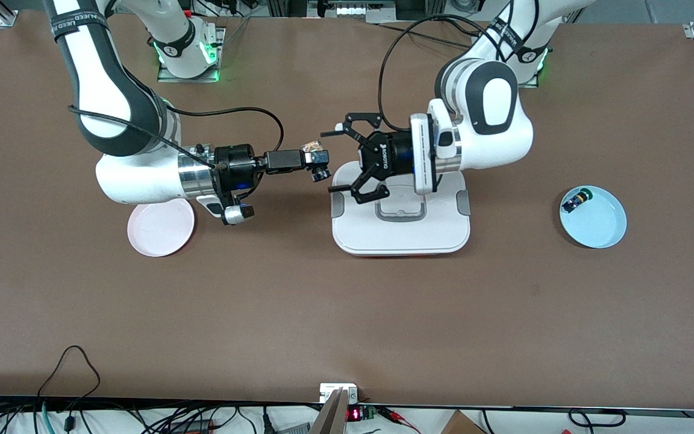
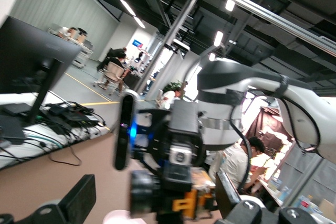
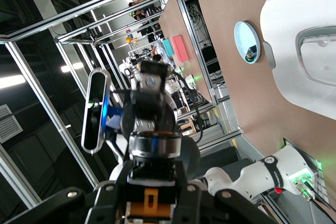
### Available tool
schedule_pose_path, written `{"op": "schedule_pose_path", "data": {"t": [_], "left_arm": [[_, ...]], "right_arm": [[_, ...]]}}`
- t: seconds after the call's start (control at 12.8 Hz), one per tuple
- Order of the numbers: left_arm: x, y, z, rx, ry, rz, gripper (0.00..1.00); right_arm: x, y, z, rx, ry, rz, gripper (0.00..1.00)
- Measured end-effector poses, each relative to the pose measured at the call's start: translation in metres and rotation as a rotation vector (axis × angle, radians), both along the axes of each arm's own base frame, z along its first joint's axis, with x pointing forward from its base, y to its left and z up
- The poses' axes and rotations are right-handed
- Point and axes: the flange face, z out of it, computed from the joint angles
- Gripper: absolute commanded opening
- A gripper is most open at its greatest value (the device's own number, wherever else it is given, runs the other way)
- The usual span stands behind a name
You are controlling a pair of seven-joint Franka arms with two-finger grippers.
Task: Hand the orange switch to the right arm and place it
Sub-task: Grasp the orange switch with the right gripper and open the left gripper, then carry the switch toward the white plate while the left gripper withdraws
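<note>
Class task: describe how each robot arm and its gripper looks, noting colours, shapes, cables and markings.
Both arms are white with black joints. The right arm has a silver wrist band, a black cable and a slim black straight-fingered right gripper. The left gripper is a black open linkage with white lettering, behind a white camera bar, black cable looping overhead.

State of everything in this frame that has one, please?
right pincer: shut on the orange switch, in the air beside the white box.
orange switch: held, off the table.
left pincer: open, holding nothing, over the white box's edge.
white box: lid shut.
green-capped switch: lying in the blue plate.
</note>
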Motion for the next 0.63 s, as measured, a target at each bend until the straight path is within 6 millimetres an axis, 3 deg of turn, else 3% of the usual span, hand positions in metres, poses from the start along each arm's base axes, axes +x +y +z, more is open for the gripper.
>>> {"op": "schedule_pose_path", "data": {"t": [0.16,0.31,0.63], "left_arm": [[0.020,0.037,-0.003,0.011,-0.005,0.064,1.00],[0.039,0.085,-0.012,0.027,0.001,0.139,1.00],[0.061,0.199,-0.050,0.237,-0.064,0.151,1.00]], "right_arm": [[0.003,-0.005,-0.001,-0.007,-0.032,-0.006,0.18],[0.010,-0.025,-0.006,-0.059,-0.080,-0.004,0.18],[0.018,-0.068,-0.023,-0.255,-0.192,0.071,0.17]]}}
